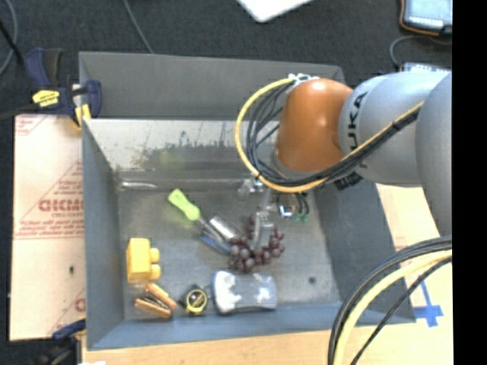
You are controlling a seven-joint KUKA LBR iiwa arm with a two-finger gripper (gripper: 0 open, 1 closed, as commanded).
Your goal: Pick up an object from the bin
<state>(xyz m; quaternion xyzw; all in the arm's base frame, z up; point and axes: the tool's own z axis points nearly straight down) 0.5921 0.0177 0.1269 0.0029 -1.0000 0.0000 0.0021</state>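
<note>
The gripper [264, 228] hangs low in the bin [106, 204], right of the middle, its tip at the upper edge of a bunch of dark grapes [257, 252]. I cannot tell whether it touches them, how far open it is, or whether it has hold of anything; the orange cover [308, 124] and the cables [251, 139] above hide much of it. The grapes lie on the bin floor, nearest of all the things, and look the likely pick.

The chief risk, as I judge it, is the bunch itself; it is knobbly and rounded, so a grip might catch only a berry at the rim, and the rest might swing, slip out or roll off; a grip set off centre would make that worse.

Just left of the grapes, touching or nearly so, lies a silvery piece [219, 227], and beyond it a green-handled tool [185, 205]; a move a little to that side could pinch the silvery piece along with the grapes, or shove both across the floor.

Just below the bunch sits a white and grey lump [243, 291], near enough to be nudged.

A yellow block [141, 258], some copper-coloured pieces [154, 301] and a small round yellow-and-black thing [195, 300] lie well apart at the lower left; I expect no trouble from them.
</note>
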